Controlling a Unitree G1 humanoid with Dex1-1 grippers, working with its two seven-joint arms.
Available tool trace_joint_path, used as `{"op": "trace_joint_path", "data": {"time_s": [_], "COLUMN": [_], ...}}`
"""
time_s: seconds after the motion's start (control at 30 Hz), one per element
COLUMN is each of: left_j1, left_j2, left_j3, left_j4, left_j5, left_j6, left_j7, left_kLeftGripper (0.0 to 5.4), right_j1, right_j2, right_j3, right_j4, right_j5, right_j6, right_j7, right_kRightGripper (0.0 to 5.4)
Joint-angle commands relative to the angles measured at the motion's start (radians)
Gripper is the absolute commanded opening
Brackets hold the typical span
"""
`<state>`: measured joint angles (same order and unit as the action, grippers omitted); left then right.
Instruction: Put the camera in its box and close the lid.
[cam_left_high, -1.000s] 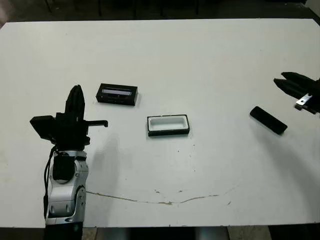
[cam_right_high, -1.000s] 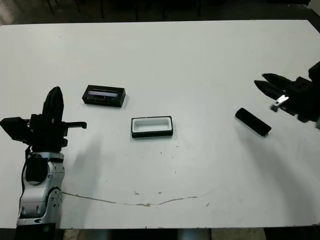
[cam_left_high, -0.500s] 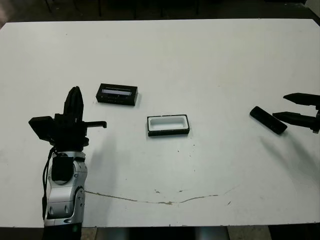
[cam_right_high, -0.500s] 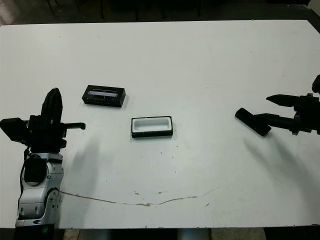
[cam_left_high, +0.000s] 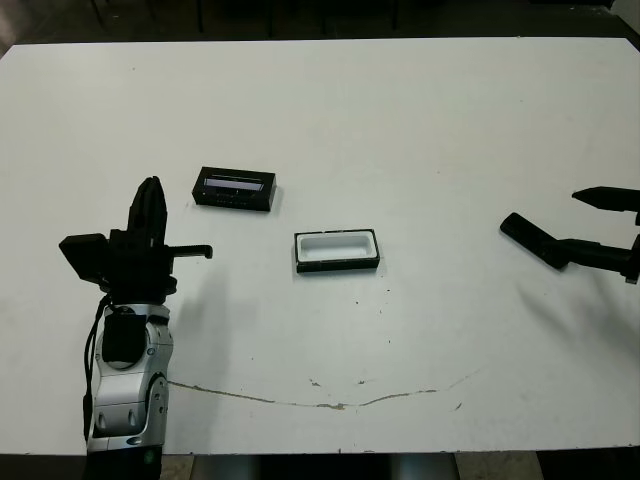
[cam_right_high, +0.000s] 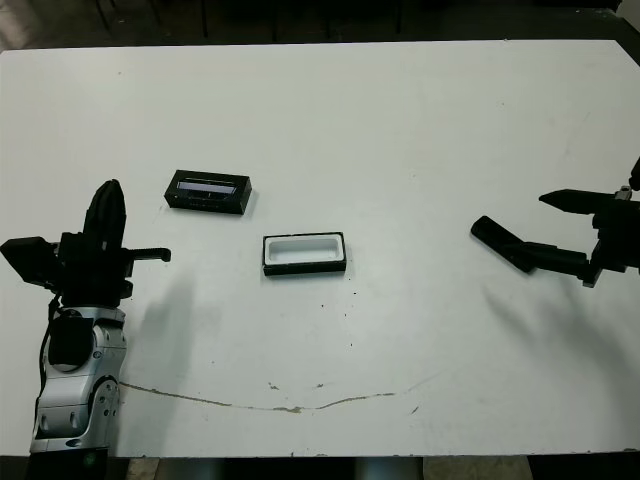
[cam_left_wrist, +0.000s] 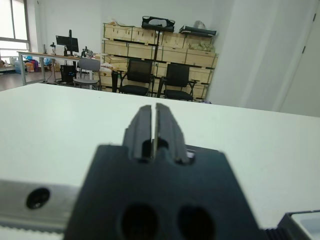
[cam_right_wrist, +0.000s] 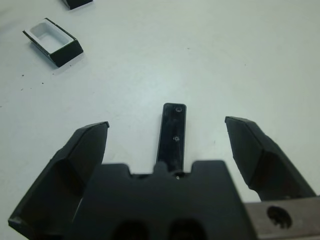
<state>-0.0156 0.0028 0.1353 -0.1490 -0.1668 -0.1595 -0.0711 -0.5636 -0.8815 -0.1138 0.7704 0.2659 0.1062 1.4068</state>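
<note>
The right tool (cam_right_wrist: 167, 145) is spread wide at the right edge of the desk (cam_left_high: 400, 120), one finger on each side of the camera (cam_right_wrist: 172, 131) without touching it. The camera lies flat between the fingers, a slim black bar whose upper face shows two small screw-like dots; no lit screen is visible from here. In the head views it sits slanted at the far right of the desk (cam_left_high: 532, 239), with its right end hidden under the tool's lower finger.

The left tool (cam_left_wrist: 153, 131) is pressed together, fingers pointing level toward the far side and holding nothing, raised over the near left part of the desk.

The box (cam_left_high: 337, 250) stands open near the middle of the desk, black walls around a white lining, with nothing inside it. The lid (cam_left_high: 234, 188) lies just to the left and a little farther back, flat, with its pale window strip up; it is apart from the box, not touching.

Between the box and the camera the desk surface is bare white, well apart on both sides. A thin brownish crack-like line (cam_left_high: 330, 403) runs across the near part of the desk, with a few dark specks by it. The far half of the desk holds nothing up to its dark back edge.
</note>
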Motion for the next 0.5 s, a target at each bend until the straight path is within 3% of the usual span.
{"op": "trace_joint_path", "data": {"time_s": [0.03,0.23,0.5], "left_j1": [0.018,0.017,0.009], "left_j2": [0.018,0.021,0.025], "left_j3": [0.009,0.013,0.018], "left_j4": [0.011,0.012,0.017], "left_j5": [0.001,-0.007,-0.012], "left_j6": [0.008,0.011,0.019], "left_j7": [-0.004,-0.011,-0.020], "left_kLeftGripper": [0.00,0.00,0.00], "right_j1": [0.032,0.086,0.179], "right_j2": [0.004,0.005,0.036], "right_j3": [-0.009,-0.013,-0.037], "right_j4": [-0.013,-0.072,-0.176], "right_j5": [0.006,0.005,0.032], "right_j6": [0.065,0.142,0.149], "right_j7": [-0.023,-0.080,-0.133], "right_kRightGripper": [5.39,5.39,5.39]}}
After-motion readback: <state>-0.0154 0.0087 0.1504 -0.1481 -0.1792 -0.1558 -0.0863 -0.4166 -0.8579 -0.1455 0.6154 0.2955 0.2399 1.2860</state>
